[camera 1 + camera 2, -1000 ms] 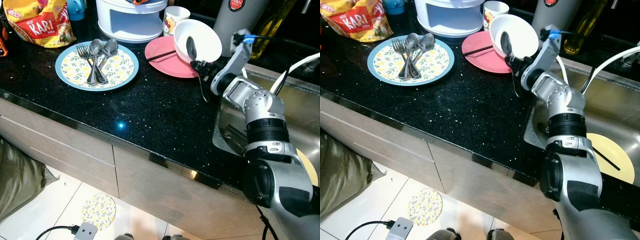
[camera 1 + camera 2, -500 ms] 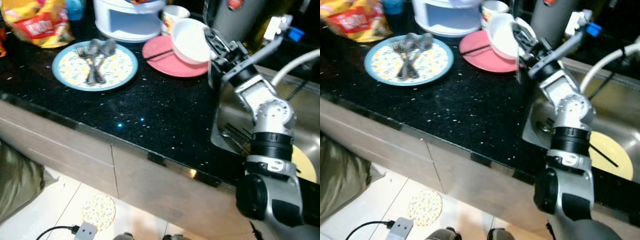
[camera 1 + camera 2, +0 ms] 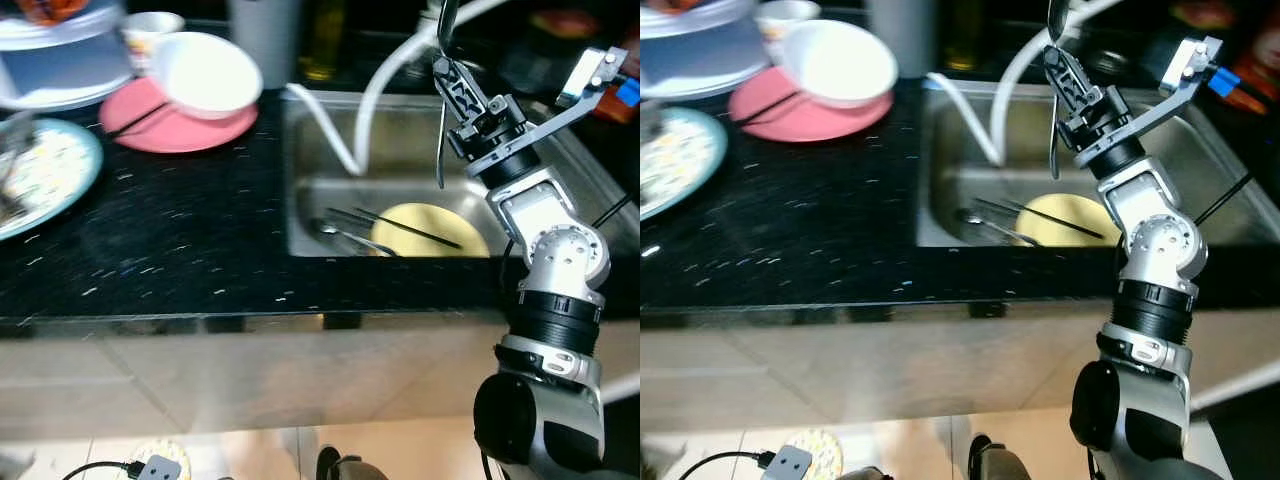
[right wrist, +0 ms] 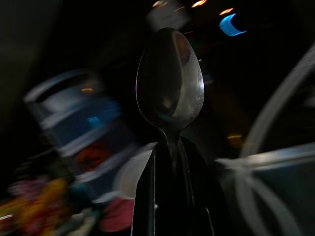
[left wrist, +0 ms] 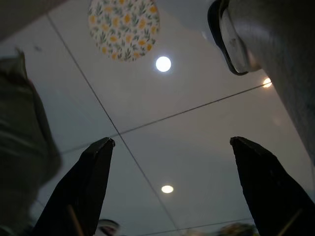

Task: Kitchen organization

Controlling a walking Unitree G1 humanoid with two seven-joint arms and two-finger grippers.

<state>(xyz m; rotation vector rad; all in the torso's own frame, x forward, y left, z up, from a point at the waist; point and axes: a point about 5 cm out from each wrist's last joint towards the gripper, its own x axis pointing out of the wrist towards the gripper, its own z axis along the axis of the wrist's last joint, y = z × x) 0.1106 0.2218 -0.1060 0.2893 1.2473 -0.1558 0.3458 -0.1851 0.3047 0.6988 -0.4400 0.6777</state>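
Spoon [image 4: 170,86], shiny oval steel bowl, clamped upright, right gripper [image 3: 1068,72] jaws.

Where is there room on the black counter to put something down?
The black granite counter is bare between the pink plate with its white bowl and the steel sink. The sink is crowded: yellow plate, chopsticks, cutlery.

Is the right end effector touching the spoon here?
Touching. In the right wrist view the end effector's black fingers close on the spoon's handle just under the bowl; the right eye view shows it held upright above the sink.
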